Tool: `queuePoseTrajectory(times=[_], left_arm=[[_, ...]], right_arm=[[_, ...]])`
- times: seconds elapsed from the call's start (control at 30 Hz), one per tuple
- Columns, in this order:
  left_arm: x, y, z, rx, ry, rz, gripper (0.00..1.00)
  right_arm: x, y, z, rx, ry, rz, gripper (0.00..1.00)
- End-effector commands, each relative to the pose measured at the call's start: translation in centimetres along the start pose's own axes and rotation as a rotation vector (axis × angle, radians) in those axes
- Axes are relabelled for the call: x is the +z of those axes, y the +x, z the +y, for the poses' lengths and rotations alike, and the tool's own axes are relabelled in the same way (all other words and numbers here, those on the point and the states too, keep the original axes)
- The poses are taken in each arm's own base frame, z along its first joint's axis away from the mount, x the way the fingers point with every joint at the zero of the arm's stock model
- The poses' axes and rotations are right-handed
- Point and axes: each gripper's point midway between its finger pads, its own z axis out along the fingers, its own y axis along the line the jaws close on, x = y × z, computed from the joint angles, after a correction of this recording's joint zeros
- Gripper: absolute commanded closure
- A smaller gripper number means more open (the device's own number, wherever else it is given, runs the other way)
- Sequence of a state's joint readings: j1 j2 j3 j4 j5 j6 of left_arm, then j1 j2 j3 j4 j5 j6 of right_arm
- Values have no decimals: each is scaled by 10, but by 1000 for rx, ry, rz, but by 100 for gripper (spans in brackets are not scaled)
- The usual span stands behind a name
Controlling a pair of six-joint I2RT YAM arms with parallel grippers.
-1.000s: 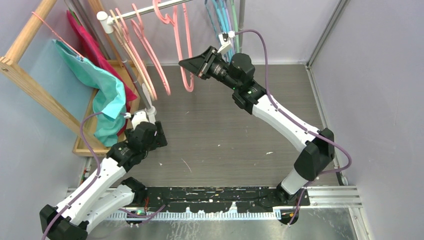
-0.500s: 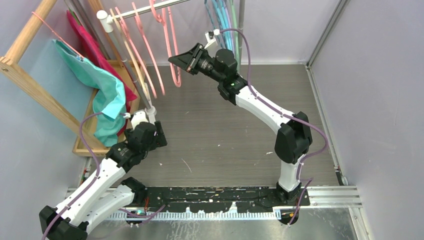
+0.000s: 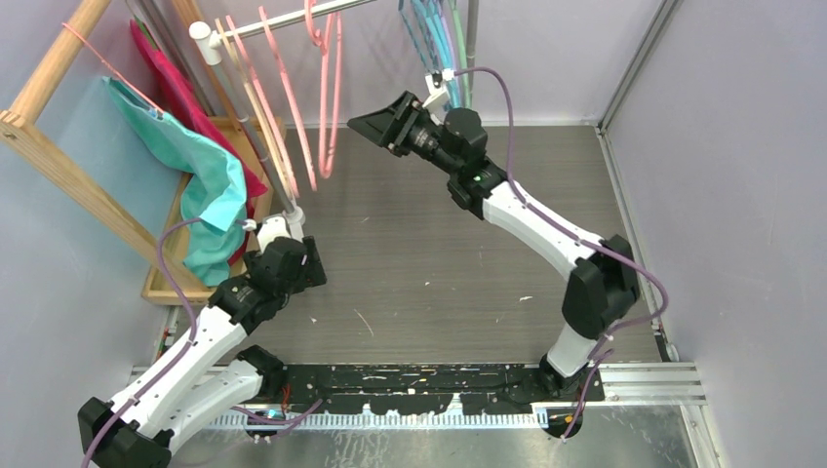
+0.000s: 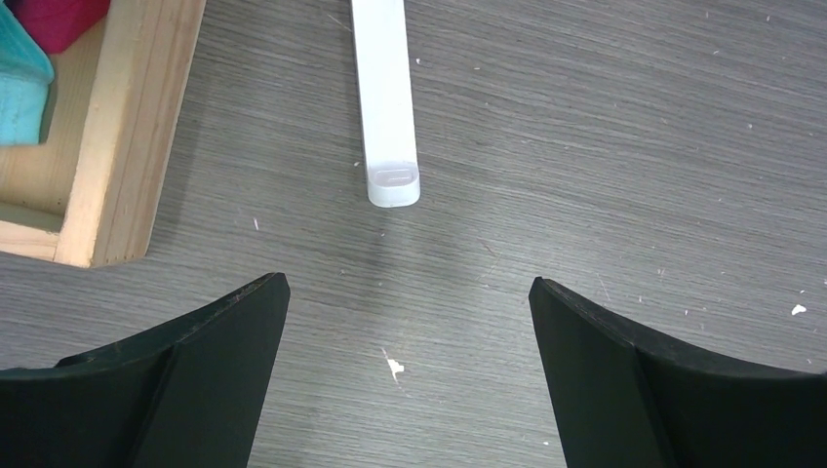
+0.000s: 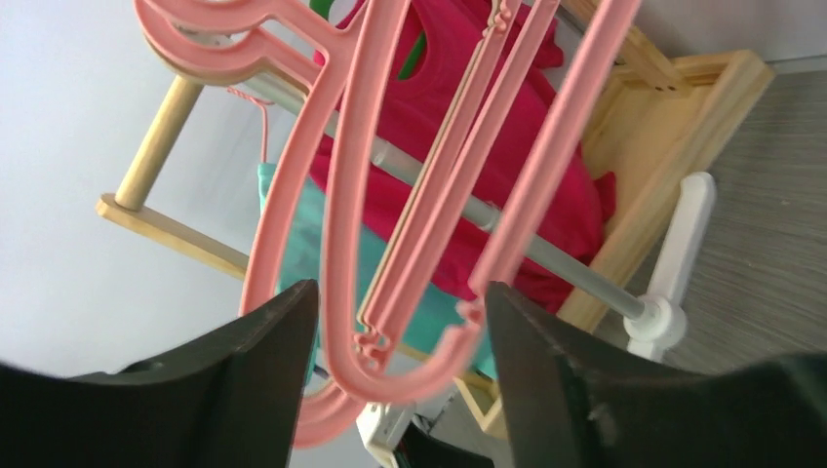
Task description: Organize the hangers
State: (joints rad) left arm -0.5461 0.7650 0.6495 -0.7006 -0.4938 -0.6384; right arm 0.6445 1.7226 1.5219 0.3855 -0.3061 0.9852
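Grey table [image 3: 419,253], hangers [image 3: 325,107] along rear edge

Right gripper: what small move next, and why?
Probably ease the right gripper back from the pink hangers: its jaws stand open, nothing is held, and they hang by their hooks on the rail. The teal hangers further right look the likely next target.

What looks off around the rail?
The pink hangers hang splayed at different angles on the white rail, not parallel; the teal cloth slumps off the wooden rack. Nothing looks broken.
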Motion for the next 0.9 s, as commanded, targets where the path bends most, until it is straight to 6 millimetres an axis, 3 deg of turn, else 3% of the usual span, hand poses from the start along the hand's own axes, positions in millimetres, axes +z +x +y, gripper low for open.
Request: queuePoseTrajectory(times=[0.0, 0.1, 0.23, 0.3, 0.47, 0.57, 0.67, 0.87], left_arm=[[-3, -16, -5, -18, 4, -46, 2], [0, -15, -6, -20, 1, -41, 2], [4, -14, -10, -14, 1, -29, 2], [7, -14, -14, -11, 8, -21, 2], [15, -10, -20, 14, 12, 5, 2], [23, -5, -21, 34, -8, 25, 2], [28, -1, -26, 39, 7, 38, 2], [31, 3, -35, 43, 64, 39, 2]], right_arm=[[-38, -31, 46, -138, -37, -96, 17], [-56, -22, 36, -194, 25, -72, 0], [-90, -4, 3, -272, 156, -52, 0], [-112, 7, -26, -338, 264, -34, 0], [-173, 40, -127, -521, 596, 60, 0], [-203, 68, -168, -529, 670, 98, 0], [-219, 83, -183, -518, 663, 82, 0], [-241, 83, -210, -564, 788, 67, 0]])
